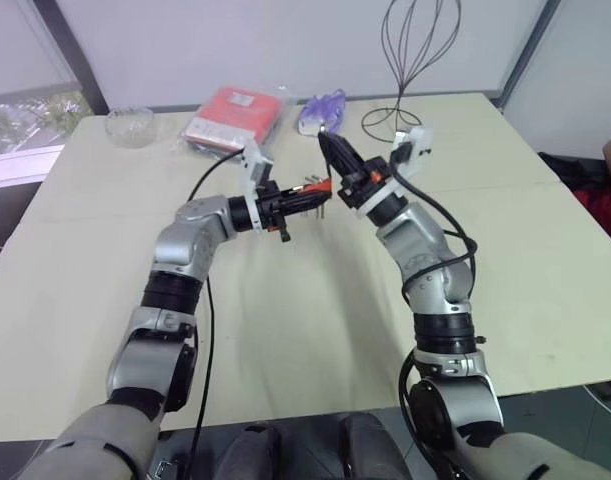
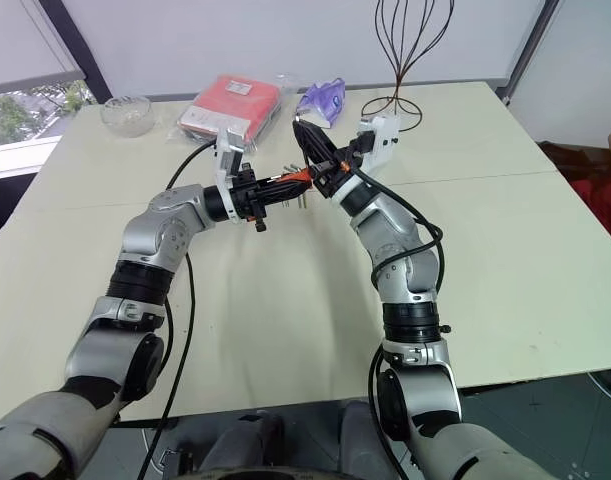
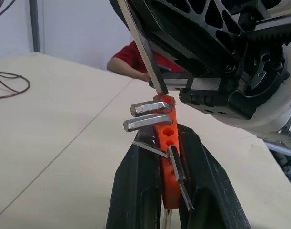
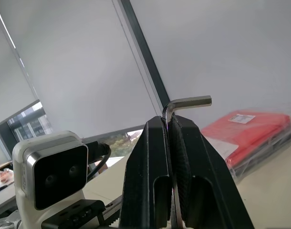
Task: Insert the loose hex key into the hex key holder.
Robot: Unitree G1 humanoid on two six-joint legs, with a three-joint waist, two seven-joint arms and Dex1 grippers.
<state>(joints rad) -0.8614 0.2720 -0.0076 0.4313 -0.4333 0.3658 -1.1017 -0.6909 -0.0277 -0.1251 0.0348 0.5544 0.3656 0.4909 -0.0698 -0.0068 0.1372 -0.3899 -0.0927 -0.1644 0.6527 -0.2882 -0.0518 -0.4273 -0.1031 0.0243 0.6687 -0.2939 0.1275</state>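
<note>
My left gripper [image 2: 281, 186] is shut on the orange hex key holder [image 3: 166, 143], held above the middle of the table [image 1: 315, 330]. Several short grey keys [image 3: 147, 116] stick out of the holder's sides. The right gripper [image 4: 168, 121] is shut on the loose hex key [image 4: 187, 101], whose bent end pokes out past the fingertips. In the left wrist view the key's long straight shaft [image 3: 141, 46] slants down, and its tip sits at the holder's top end [image 3: 163, 98]. Both grippers meet close together, the right gripper [image 1: 334, 148] just above and to the right of the holder [image 1: 319, 186].
At the table's far side lie a red flat packet [image 1: 233, 114], a glass bowl [image 1: 130, 126], a purple item [image 1: 322, 108] and a black wire stand [image 1: 407, 60]. A person in red [image 3: 135, 60] is off the table's right edge.
</note>
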